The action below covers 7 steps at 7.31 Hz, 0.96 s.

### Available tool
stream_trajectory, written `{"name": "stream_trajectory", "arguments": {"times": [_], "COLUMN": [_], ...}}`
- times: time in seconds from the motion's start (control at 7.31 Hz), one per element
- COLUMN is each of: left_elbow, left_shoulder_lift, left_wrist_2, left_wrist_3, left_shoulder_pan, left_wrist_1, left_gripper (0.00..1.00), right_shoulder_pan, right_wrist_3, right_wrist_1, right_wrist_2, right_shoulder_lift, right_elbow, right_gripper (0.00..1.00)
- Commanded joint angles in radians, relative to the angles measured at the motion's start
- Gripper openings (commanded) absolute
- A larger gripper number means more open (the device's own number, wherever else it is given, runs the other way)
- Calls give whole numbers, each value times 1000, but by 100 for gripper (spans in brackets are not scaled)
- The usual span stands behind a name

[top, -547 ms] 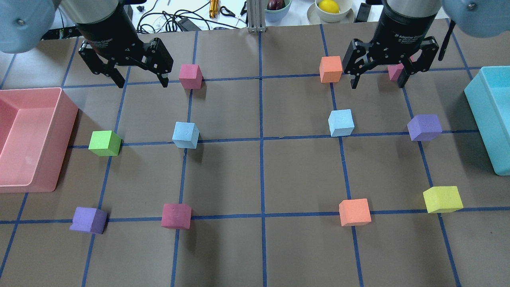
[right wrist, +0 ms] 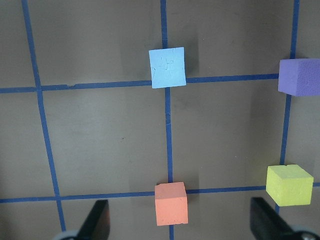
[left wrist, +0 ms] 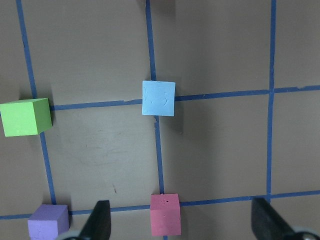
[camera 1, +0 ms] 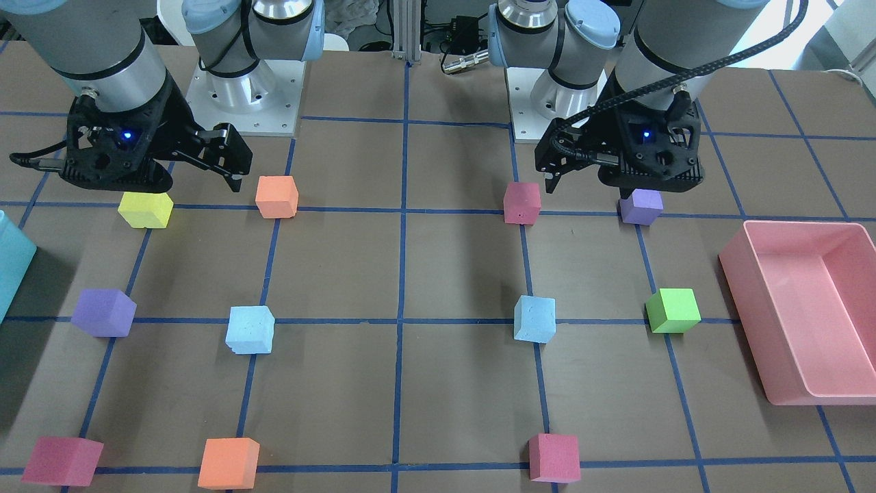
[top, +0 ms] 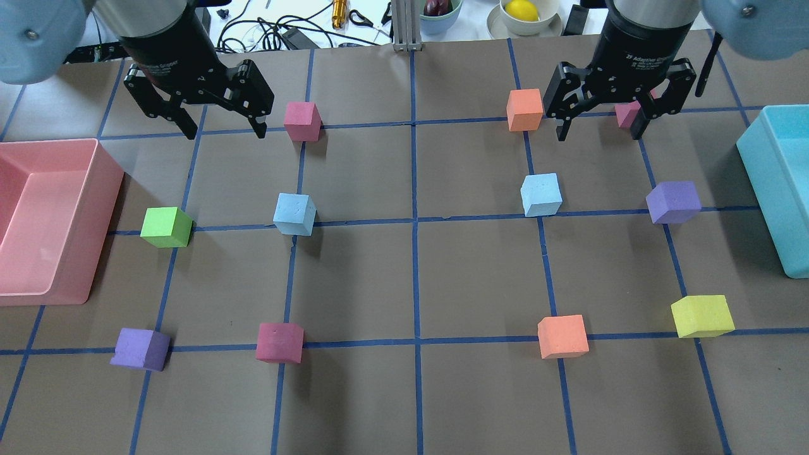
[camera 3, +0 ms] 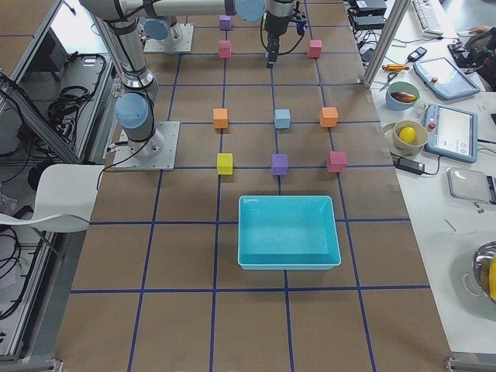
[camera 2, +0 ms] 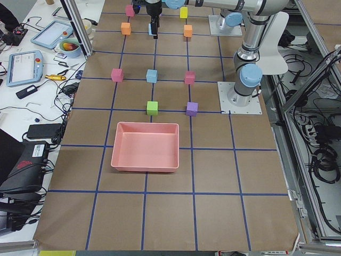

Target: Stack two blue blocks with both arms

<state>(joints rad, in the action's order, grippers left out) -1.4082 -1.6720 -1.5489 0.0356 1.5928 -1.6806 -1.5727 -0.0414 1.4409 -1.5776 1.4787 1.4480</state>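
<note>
Left gripper: the left gripper (top: pixel 226 129) hangs above the table (top: pixel 411 284) at the near row of cubes, fingers spread wide, nothing between them.

Right gripper: the right gripper (top: pixel 598 133) hangs at the same row on the other side, also spread wide and carrying nothing.

Left blue block: the left blue block (top: pixel 294 214) sits on the table at a crossing of the blue tape lines (top: pixel 415 278), well apart from the left gripper and turned a little off the grid.

Right blue block: the right blue block (top: pixel 541 194) sits on the table just beside a tape crossing, apart from the right gripper and farther from me than it.

Neighbours: a magenta cube (top: pixel 302 121) lies just beside the left gripper and an orange cube (top: pixel 524 109) just beside the right one. Each wrist view shows that cube low in the frame between the fingertips.

Step in hand: I judge this to be the approach, with neither block grasped yet.

Doing it well: I would travel each arm over its own blue block before lowering, so the fingers clear the neighbouring cubes. I would turn the left wrist to match that block's slight rotation, straddle two opposite faces, and close gently, since the foam looks soft and dented.

Risk: a finger landing on a top edge would tip or shove the block.
</note>
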Motion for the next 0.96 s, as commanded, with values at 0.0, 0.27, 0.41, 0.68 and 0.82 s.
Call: {"name": "stream_trajectory", "arguments": {"times": [0.0,0.27,0.41,0.68,0.82], "left_elbow": [-2,-3,-3,-5,-3], "left_shoulder_lift": [0,0,0,0,0], "left_wrist_2": [0,-2,0,0,0], "left_wrist_3": [3,0,0,0,0], "left_shoulder_pan": [-1,-4,-4,-4,-4], "left_wrist_1": [1,10,15,28,28], "left_gripper": [100,100,100,100,100], "right_shoulder_pan": [2,-3,0,-1,0], "right_wrist_3": [0,2,2,2,3], "right_wrist_1": [1,1,1,-1,-1], "right_wrist_2": [-1,1,1,-1,-1], "right_shoulder_lift": [0,0,0,0,0], "right_elbow": [0,11,12,14,14], "right_gripper": [100,100,100,100,100]}}
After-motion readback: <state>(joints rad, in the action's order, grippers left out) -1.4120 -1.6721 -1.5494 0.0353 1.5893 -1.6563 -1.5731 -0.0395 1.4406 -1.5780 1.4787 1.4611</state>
